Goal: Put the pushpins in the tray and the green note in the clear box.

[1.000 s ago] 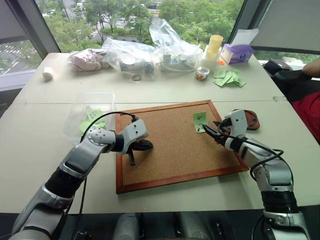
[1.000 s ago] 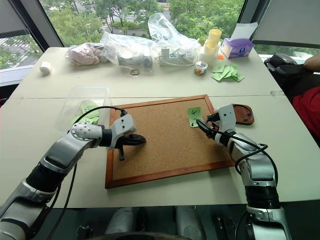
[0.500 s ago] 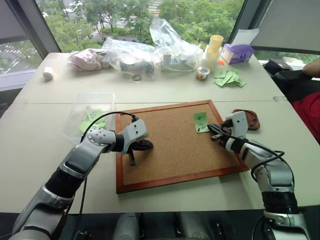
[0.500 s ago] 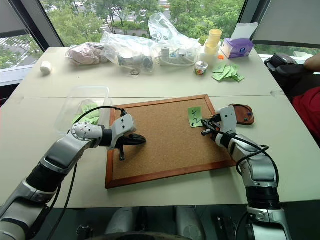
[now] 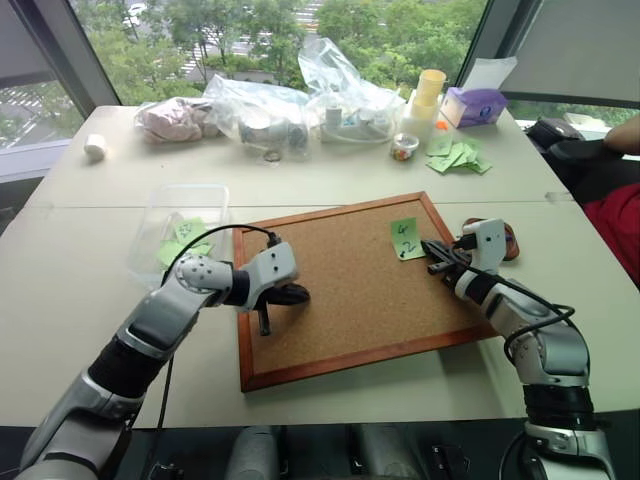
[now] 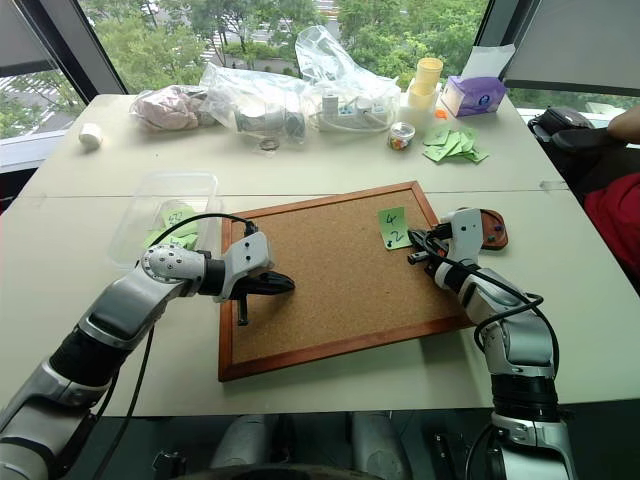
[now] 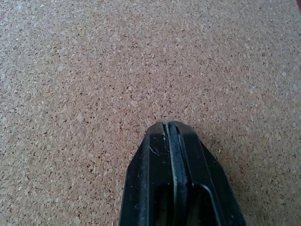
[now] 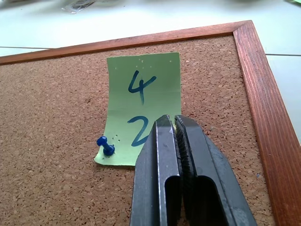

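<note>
Cork, grainy, fills the wood-framed corkboard (image 6: 320,275) on the tabletop (image 6: 300,170). Green note (image 8: 141,108) marked "4 2" lies near its right corner, blue pushpin (image 8: 106,146) at one lower corner. Right hand (image 8: 174,123), fingers pressed together, overlaps the note's lower edge. Left hand (image 7: 170,126), also pressed together, rests on bare cork. Round dark tray (image 6: 492,228) sits beside the frame; clear box (image 6: 165,215) off the left edge.
</note>
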Controlling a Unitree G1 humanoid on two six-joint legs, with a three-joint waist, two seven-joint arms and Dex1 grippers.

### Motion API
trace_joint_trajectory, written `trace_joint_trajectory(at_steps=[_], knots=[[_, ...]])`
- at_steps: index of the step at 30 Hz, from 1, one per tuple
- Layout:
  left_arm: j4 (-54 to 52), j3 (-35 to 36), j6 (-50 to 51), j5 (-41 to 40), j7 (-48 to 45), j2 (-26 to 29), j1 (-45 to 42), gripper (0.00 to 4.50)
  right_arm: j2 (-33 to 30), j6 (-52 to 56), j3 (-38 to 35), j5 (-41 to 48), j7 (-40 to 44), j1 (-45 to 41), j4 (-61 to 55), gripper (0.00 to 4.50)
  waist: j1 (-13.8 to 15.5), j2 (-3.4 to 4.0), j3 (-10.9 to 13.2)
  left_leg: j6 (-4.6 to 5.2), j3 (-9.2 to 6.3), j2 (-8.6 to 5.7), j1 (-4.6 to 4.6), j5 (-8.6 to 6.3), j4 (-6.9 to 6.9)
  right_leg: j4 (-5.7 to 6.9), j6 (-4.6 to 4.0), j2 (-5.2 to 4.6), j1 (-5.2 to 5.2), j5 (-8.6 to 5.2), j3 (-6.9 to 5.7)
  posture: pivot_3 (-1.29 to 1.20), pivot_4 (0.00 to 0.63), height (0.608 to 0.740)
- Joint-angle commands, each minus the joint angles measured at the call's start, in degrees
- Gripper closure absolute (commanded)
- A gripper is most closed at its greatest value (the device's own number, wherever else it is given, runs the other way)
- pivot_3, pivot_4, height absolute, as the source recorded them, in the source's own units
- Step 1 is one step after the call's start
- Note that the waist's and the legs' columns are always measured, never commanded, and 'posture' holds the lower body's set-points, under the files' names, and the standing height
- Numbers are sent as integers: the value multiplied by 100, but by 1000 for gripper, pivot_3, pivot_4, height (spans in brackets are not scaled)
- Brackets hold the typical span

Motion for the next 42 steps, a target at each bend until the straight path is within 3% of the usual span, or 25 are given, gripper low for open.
trace_joint_trajectory(at_steps=[1, 12, 18, 25, 30, 39, 42], knots=[[19, -254, 110, 175, -184, 235, 185, 4500, -56, -199, -328, 133, -71, -83, -448, 4461, -2, 0, 0, 0, 0, 0, 0, 0, 0, 0, 0, 0, 0, 0, 0, 0, 150, 738], [396, -243, -267, 451, -294, 530, 59, 4500, -68, -132, -501, 225, -110, -125, -425, 4461, -40, 1, -6, 7, 1, 7, 7, -4, -1, 2, -1, 11, 0, 0, 1, 0, 150, 738], [900, -182, -1433, 607, -714, 737, -159, 4500, -425, -375, -851, -137, -422, -508, 372, 4461, -37, 1, -6, 5, 5, 6, 8, -3, -1, 2, -2, 10, 0, 0, 1, 0, 150, 738], [1425, -181, -2164, 712, -999, 647, -484, 4500, -763, -561, -769, -669, -714, -843, 1354, 4461, -36, 2, -6, 0, 9, 3, 8, 0, -1, 3, -2, 11, 0, 0, 2, 0, 150, 738], [1389, -105, -2109, 467, -1062, 237, -672, 4500, -791, -681, -697, -894, -785, -1115, 2066, 4461, -15, 3, -6, 0, 10, 1, 6, 1, 0, 3, -1, 6, 0, 0, 3, 0, 150, 738], [1092, -9, -1810, 403, -1064, 24, -535, 4500, -776, -836, -722, -944, -796, -1212, 2304, 42, -14, 5, -4, 2, 7, 1, 0, 0, 1, 0, 0, 2, 0, 0, 3, 0, 150, 738], [1052, 15, -1773, 414, -1062, 15, -500, 4500, -769, -804, -752, -920, -827, -1204, 2279, 42, -22, 6, -4, 1, 7, 2, 0, 0, 1, 0, 0, 3, -1, 0, 3, 0, 150, 738]])
